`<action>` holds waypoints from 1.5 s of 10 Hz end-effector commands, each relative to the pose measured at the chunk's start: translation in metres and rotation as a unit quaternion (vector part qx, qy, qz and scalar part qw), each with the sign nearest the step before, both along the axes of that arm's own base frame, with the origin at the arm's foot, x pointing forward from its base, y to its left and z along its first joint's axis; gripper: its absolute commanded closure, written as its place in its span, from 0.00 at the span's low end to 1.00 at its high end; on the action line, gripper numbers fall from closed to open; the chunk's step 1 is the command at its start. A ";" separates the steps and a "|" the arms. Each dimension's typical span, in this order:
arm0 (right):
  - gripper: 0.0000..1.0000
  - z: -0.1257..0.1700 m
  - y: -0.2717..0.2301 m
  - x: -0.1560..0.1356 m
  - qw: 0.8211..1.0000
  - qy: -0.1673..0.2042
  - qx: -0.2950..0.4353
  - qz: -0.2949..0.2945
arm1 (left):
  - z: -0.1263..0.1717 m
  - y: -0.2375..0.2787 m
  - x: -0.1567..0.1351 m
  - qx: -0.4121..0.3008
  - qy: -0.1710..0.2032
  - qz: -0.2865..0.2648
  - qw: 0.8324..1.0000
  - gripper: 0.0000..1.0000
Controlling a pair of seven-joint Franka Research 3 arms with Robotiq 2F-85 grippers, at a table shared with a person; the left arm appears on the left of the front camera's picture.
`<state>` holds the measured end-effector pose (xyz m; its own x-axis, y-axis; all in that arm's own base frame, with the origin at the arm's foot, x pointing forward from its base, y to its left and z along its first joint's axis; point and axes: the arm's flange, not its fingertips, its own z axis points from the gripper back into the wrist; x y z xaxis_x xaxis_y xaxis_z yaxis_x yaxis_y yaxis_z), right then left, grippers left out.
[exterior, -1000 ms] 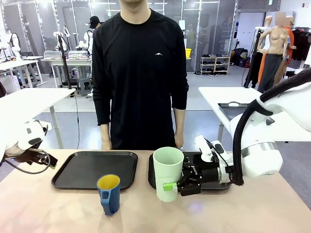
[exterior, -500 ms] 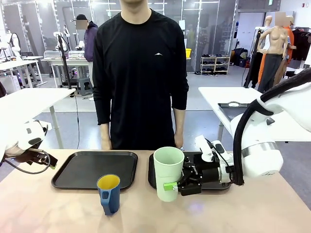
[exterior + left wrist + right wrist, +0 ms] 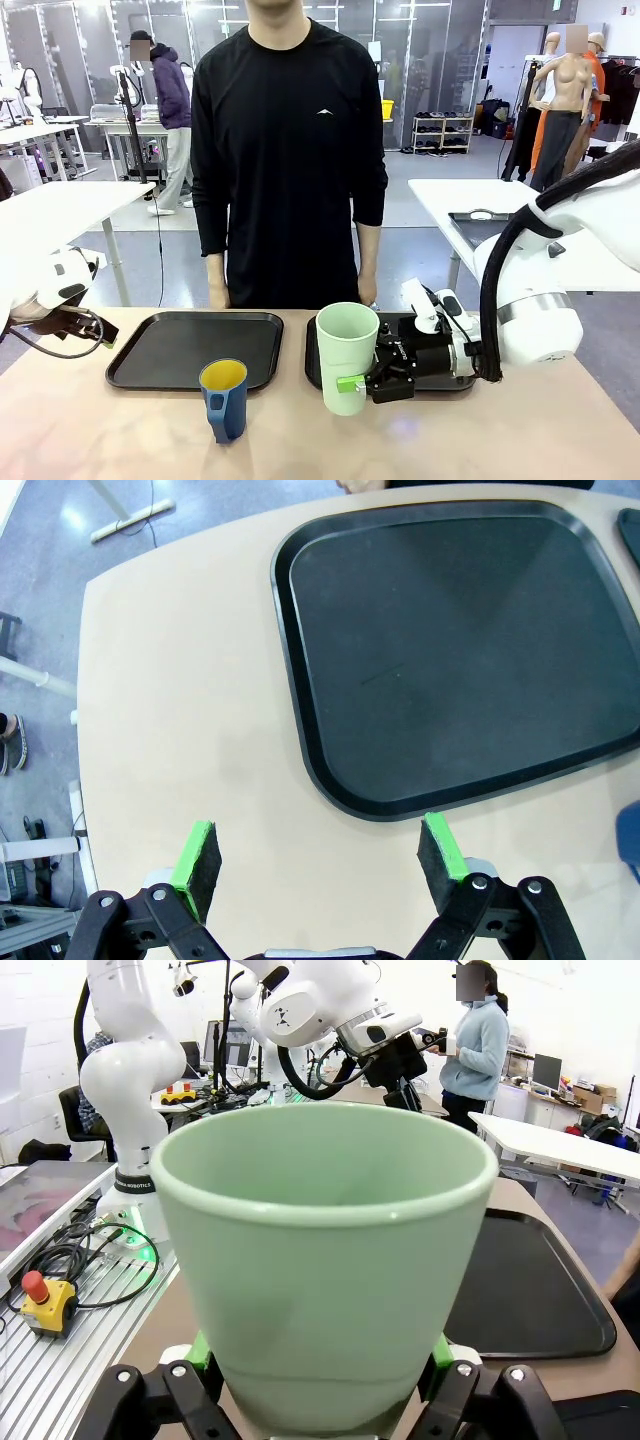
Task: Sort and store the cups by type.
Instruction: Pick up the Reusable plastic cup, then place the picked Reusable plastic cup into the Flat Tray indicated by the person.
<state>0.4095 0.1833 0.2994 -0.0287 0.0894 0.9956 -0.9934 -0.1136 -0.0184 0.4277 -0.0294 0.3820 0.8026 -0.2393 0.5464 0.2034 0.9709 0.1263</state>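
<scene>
The right gripper (image 3: pixel 352 380) was clamped low on the mint-green tumbler (image 3: pixel 346 345); the left gripper (image 3: pixel 320 855) hung with jaws apart over bare table (image 3: pixel 170 730), a black tray (image 3: pixel 300 730) just ahead of its fingertips; the blue mug (image 3: pixel 224 398) stood apart from both.

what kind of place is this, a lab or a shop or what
Most likely a robotics lab: a white robot arm works at a light wooden table with flat black plastic trays, a yellow emergency-stop box lies on a ribbed metal surface, and white worktables stand behind.

Bright even light, soft shadows, wide-angle edge distortion
</scene>
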 end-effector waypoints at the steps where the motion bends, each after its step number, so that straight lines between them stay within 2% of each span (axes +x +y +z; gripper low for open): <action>1: 0.76 0.002 0.001 0.000 1.000 -0.001 0.003 0.003 | 0.000 0.001 0.000 -0.001 0.000 0.001 1.000 0.00; 15: 0.76 0.002 0.001 0.000 1.000 -0.001 0.003 0.003 | 0.000 0.001 0.000 -0.001 0.000 0.001 1.000 0.00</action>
<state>0.4095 0.1834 0.2994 -0.0287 0.0894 0.9956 -0.9934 -0.1136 -0.0184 0.4277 -0.0294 0.3820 0.8026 -0.2393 0.5464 0.2034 0.9709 0.1263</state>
